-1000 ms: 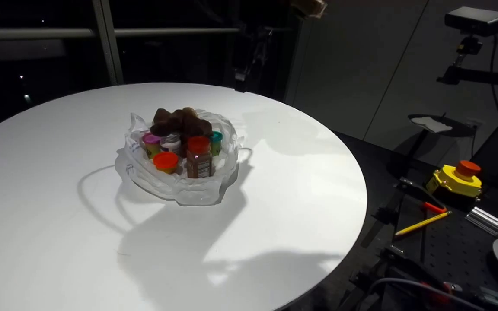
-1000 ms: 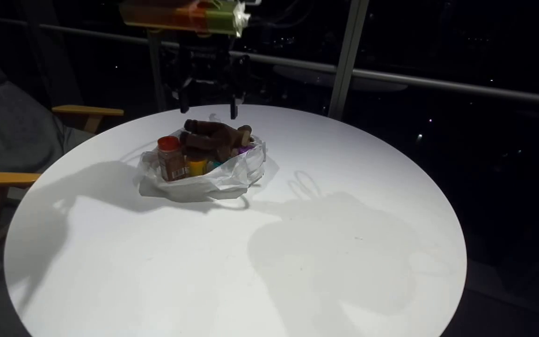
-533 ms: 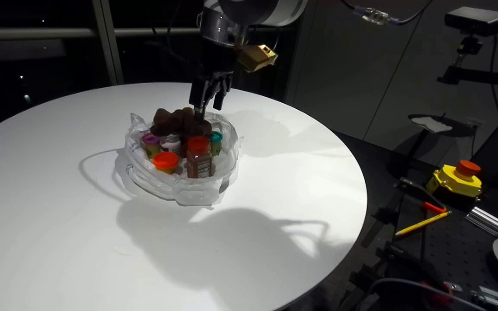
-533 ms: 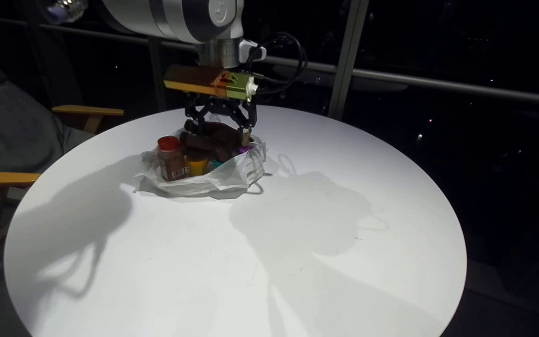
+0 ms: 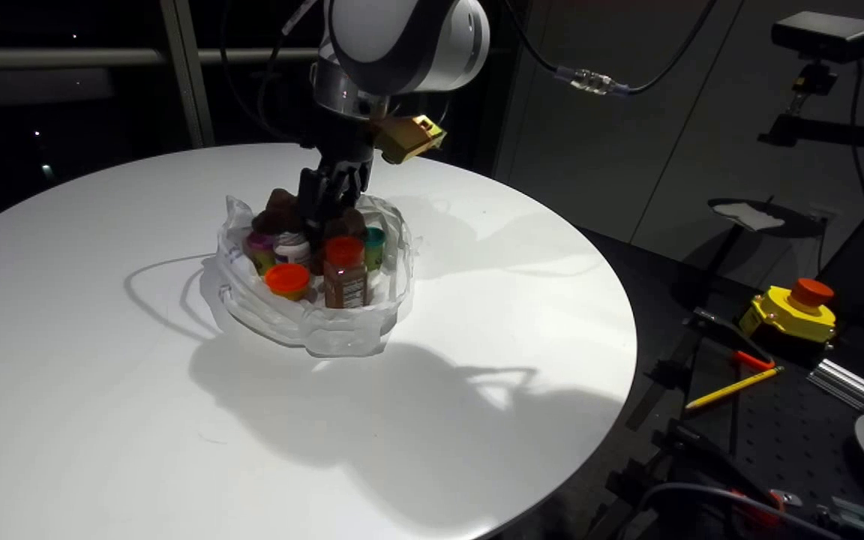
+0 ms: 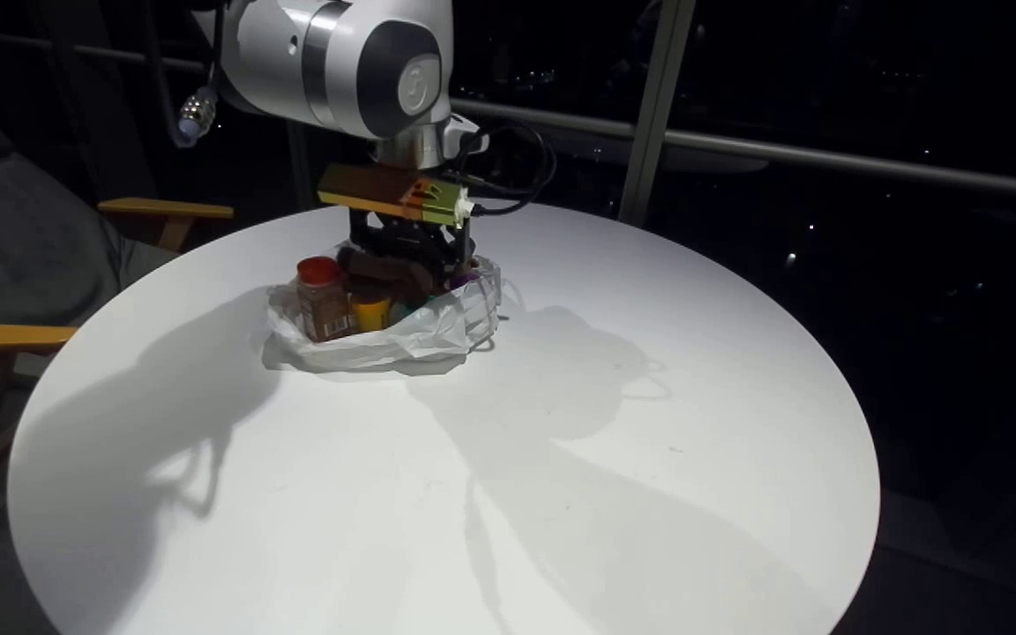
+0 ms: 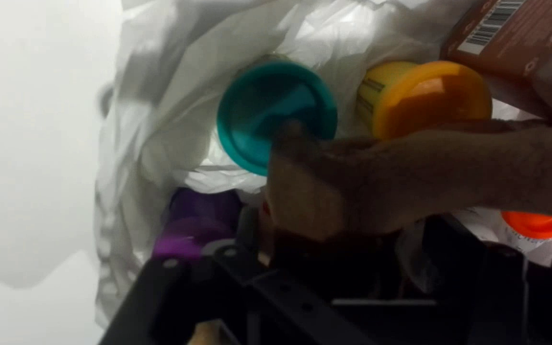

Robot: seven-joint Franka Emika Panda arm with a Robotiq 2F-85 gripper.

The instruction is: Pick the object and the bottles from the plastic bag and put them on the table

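The plastic bag (image 5: 346,334) sits rolled open on the white table (image 5: 514,315). On top of its contents lies the object (image 7: 424,177), a dark brown, plush-looking toy. My gripper (image 7: 345,225) points down into the bag, its fingers (image 7: 248,223) apart on either side of the toy's body. The fingertips are mostly hidden in both exterior views. Around the toy are the bottles: teal-lidded (image 7: 276,115), yellow-orange (image 7: 429,100), purple (image 7: 194,220), bright orange-lidded (image 5: 288,279), a white one (image 5: 291,250) and a brown red-capped jar (image 5: 346,289).
The bag's crumpled rim rises around the gripper. A chair with a wooden armrest (image 6: 5,335) stands by the table's edge. Off the table, a yellow box with a red button (image 5: 788,311) and a yellow pencil (image 5: 736,388) lie on a dark board.
My gripper has come down from above the bag, and its fingers now reach in around the brown toy. The toy is pushed down slightly; the bag and bottles have hardly moved.
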